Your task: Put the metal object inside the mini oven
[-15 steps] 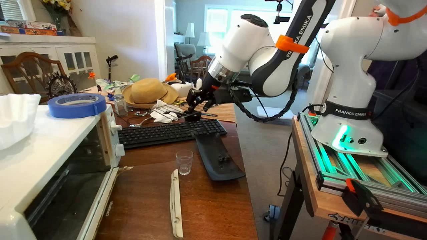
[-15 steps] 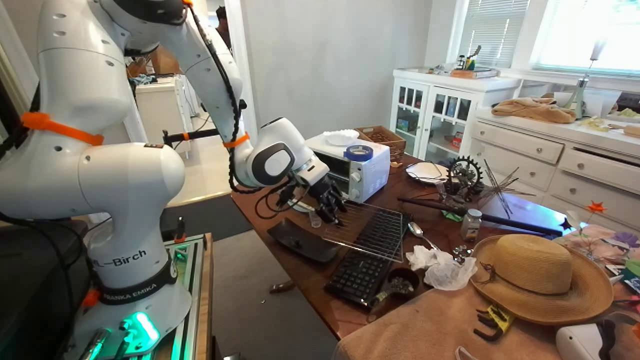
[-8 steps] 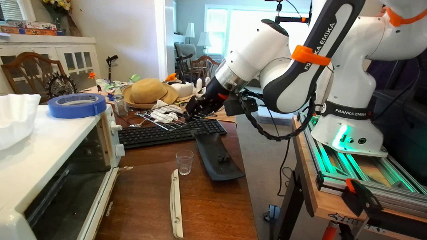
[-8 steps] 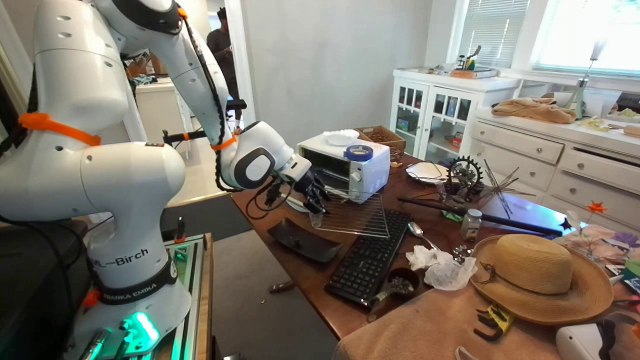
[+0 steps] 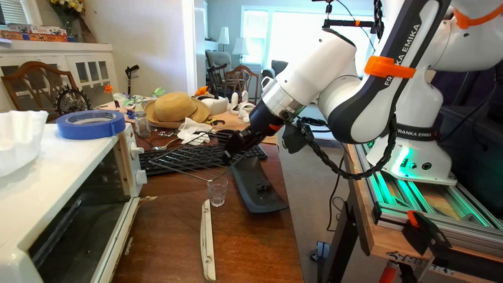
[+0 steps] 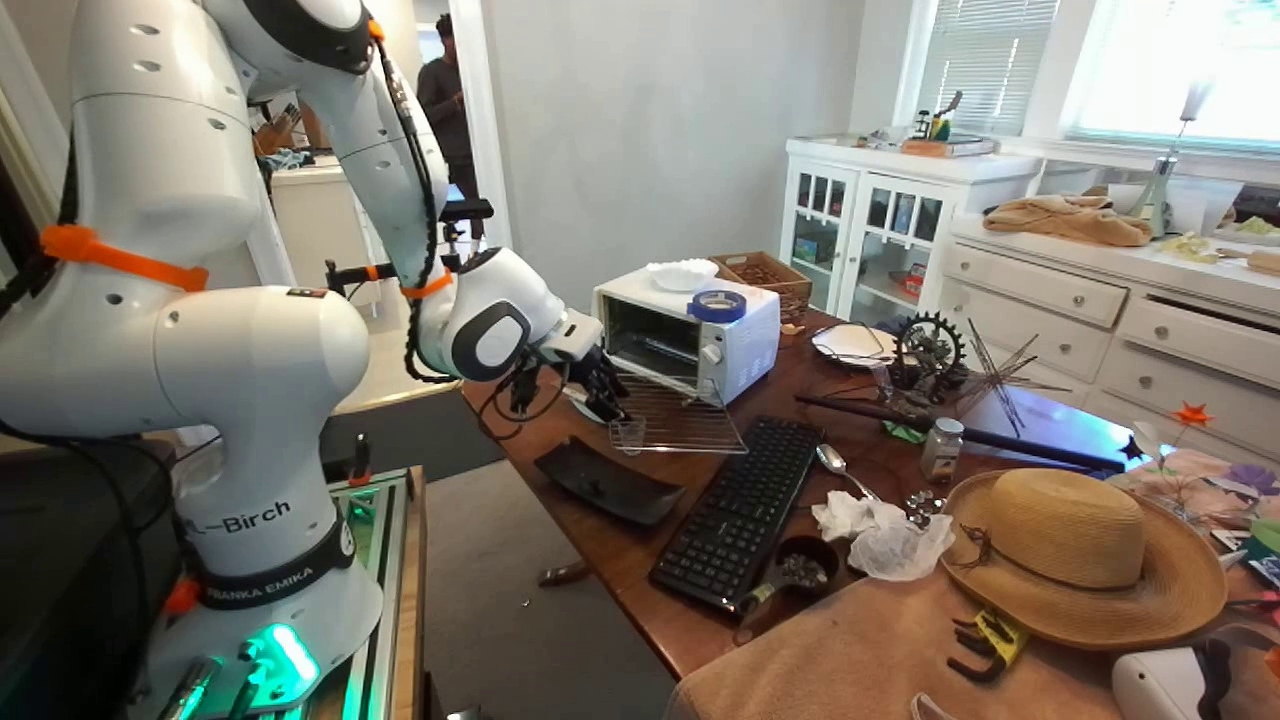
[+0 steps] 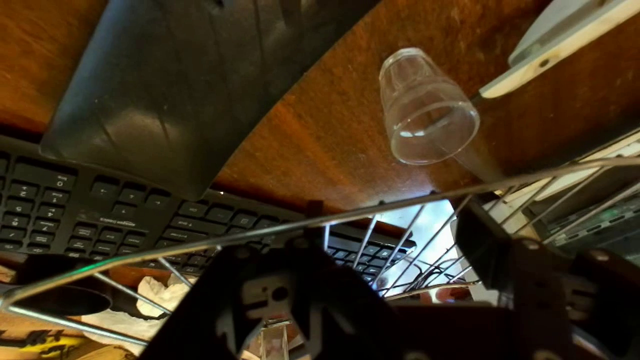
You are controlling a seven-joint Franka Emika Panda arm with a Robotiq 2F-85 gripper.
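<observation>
While a metal wire rack (image 6: 682, 418) is raised off the brown wooden table (image 5: 255, 245), the black gripper (image 7: 392, 222) has hold of it near one edge: two fingers stand partway apart, with several of its thin wires between them. From the gripper the rack spreads out as a flat grid, and in an exterior view one of its corners shows at the rim of a clear drinking glass (image 5: 217, 194); whether the two touch, I cannot tell. That glass stands on the table, lower than the gripper and near it. Also below the gripper, apart from the fingers, lies a dark, curved, oblong tray (image 5: 255, 184), one end at a black keyboard (image 6: 735, 520). Past the glass from the gripper is a slim off-white bar (image 5: 208, 243). Across the table, apart from the gripper, stands a white mini oven (image 6: 748, 350), its dark inside in view, with a roll of blue tape (image 5: 89, 129) and a white wavy-edged dish (image 5: 19, 141) on top. On the keyboard's far side from the gripper are a metal spoon (image 6: 831, 459), some crumpled white paper (image 6: 885, 535) and a wide-brimmed straw hat (image 6: 1065, 520). Far behind the gripper, a person (image 6: 445, 110) in dark clothes stands.
</observation>
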